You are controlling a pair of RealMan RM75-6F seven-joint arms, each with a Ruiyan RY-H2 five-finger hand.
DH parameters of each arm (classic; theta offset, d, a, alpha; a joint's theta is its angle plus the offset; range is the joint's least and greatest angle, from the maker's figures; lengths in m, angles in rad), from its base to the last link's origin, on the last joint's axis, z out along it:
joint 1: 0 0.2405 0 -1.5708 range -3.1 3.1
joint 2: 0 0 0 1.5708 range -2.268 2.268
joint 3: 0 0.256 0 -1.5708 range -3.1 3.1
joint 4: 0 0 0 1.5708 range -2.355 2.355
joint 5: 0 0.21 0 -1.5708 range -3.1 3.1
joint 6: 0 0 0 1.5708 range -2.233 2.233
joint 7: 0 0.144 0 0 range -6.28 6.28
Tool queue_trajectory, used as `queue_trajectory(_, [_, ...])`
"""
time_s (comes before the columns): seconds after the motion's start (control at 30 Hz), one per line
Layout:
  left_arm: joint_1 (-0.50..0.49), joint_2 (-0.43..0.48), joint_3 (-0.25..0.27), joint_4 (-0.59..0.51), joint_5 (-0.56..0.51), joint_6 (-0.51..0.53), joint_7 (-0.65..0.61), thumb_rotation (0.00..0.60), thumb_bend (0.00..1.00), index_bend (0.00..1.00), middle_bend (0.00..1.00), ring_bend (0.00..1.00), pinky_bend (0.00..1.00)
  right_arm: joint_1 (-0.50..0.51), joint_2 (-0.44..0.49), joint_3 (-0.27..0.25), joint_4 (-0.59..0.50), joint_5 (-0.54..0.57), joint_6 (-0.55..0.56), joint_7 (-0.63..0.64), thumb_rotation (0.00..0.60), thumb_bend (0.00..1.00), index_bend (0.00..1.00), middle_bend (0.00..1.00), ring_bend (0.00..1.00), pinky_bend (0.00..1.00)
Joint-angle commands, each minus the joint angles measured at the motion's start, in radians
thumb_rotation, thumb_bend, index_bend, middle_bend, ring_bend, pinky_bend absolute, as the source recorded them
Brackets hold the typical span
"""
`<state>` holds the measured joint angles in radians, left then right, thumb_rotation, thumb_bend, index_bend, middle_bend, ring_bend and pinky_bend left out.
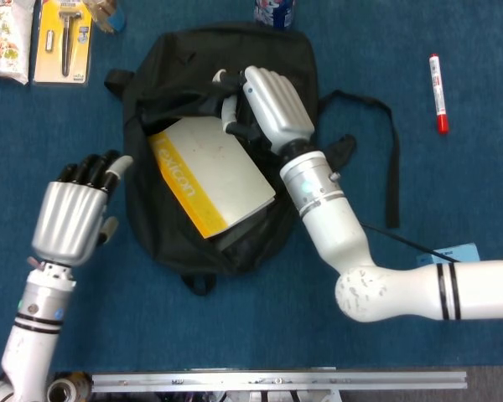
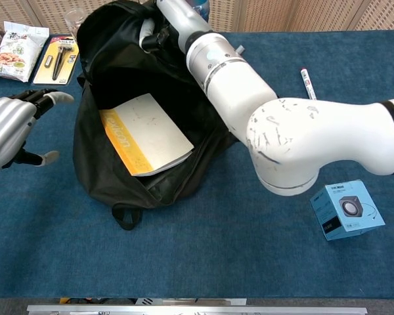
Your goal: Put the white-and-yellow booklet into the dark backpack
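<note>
Booklet [image 1: 211, 174] lies inside the open mouth of the backpack [image 1: 272, 50], white cover up, yellow strip along its left edge, tilted diagonally; most of it shows through the opening, lower edge uncovered. Chest view shows the same: booklet [image 2: 144, 134] sits in the backpack [image 2: 111, 170] cavity, not touched by either hand.

Left hand [image 1: 70, 216] is off the bag, above the blue surface [image 1: 453, 193] just left of it; fingers [image 1: 88, 169] straight and spread slightly, nothing held, tips apart from the booklet with the bag wall between. In chest view left hand [image 2: 3, 131] sits at the frame's left edge, open and empty.

Right hand [image 1: 272, 105] is at the upper rim of the bag opening, fingers [image 1: 226, 109] curled over the dark fabric, gripping the rim just above the booklet's top right corner; looks close to the booklet, cannot tell if touching. Chest view: right hand [image 2: 161, 29] mostly hidden behind its forearm, holding the flap up.

Writing: yellow strip reads something like "exicon", partly legible. Blue box [image 2: 347, 209] at right has small print and a speaker picture, text too small. Red-capped marker [image 1: 437, 93] at upper right, well apart. Carded razor pack [image 1: 63, 38] and snack bag [image 1: 4, 38] at top left, labels unreadable
</note>
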<state>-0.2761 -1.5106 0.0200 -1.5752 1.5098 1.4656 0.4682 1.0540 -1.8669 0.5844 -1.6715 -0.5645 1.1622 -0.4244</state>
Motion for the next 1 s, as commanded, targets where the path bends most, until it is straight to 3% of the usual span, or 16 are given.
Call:
queue_trajectory(0.03, [0.015, 0.021, 0.001, -0.01, 0.002, 0.013, -0.019, 0.6, 0.13, 0.19, 0.2, 0.22, 0.35, -0.012, 0.046, -0.05, -0.03, 0.006, -0.038, -0.03, 0.6, 0.65, 0.57, 0.48, 0.43, 0.62])
queue_trajectory(0.13, [0.024, 0.039, -0.002, -0.013, 0.001, 0.017, -0.034, 0.6, 0.13, 0.19, 0.2, 0.22, 0.35, -0.016, 0.094, -0.091, -0.061, 0.032, -0.082, -0.064, 0.6, 0.47, 0.43, 0.39, 0.35, 0.53])
queue_trajectory(0.23, [0.027, 0.052, -0.005, -0.01, -0.002, 0.008, -0.055, 0.6, 0.13, 0.19, 0.2, 0.22, 0.35, -0.018, 0.151, -0.109, -0.102, 0.082, -0.14, -0.076, 0.6, 0.26, 0.14, 0.24, 0.21, 0.42])
queue_trajectory(0.33, [0.028, 0.061, -0.01, -0.009, -0.007, -0.001, -0.063, 0.6, 0.13, 0.19, 0.2, 0.22, 0.35, -0.02, 0.197, -0.119, -0.132, 0.098, -0.183, -0.064, 0.6, 0.17, 0.01, 0.15, 0.15, 0.36])
queue_trajectory(0.43, [0.029, 0.068, -0.017, -0.014, -0.008, -0.005, -0.066, 0.6, 0.13, 0.19, 0.2, 0.22, 0.35, -0.029, 0.233, -0.127, -0.161, 0.08, -0.195, -0.042, 0.6, 0.11, 0.0, 0.13, 0.13, 0.33])
queue_trajectory(0.57, [0.027, 0.074, -0.026, -0.013, -0.008, -0.012, -0.069, 0.6, 0.13, 0.19, 0.2, 0.22, 0.35, -0.057, 0.277, -0.144, -0.204, 0.022, -0.18, -0.006, 0.6, 0.1, 0.0, 0.13, 0.13, 0.33])
queue_trajectory(0.7, [0.024, 0.081, -0.036, -0.008, -0.006, -0.017, -0.075, 0.6, 0.13, 0.19, 0.2, 0.22, 0.35, -0.103, 0.332, -0.175, -0.245, -0.068, -0.119, 0.013, 0.6, 0.17, 0.01, 0.21, 0.14, 0.35])
queue_trajectory(0.8, [0.024, 0.085, -0.044, 0.003, -0.006, -0.015, -0.092, 0.6, 0.13, 0.19, 0.2, 0.22, 0.35, -0.155, 0.372, -0.212, -0.271, -0.16, -0.057, 0.026, 0.6, 0.29, 0.12, 0.31, 0.22, 0.43])
queue_trajectory(0.9, [0.027, 0.094, -0.052, 0.013, -0.012, -0.014, -0.107, 0.6, 0.13, 0.19, 0.2, 0.22, 0.35, -0.219, 0.442, -0.277, -0.295, -0.257, -0.004, 0.02, 0.6, 0.33, 0.25, 0.38, 0.31, 0.51])
queue_trajectory(1.0, [0.031, 0.103, -0.06, 0.024, -0.017, -0.01, -0.128, 0.6, 0.13, 0.19, 0.2, 0.22, 0.35, -0.294, 0.52, -0.353, -0.302, -0.342, 0.035, 0.03, 0.6, 0.39, 0.32, 0.42, 0.35, 0.57])
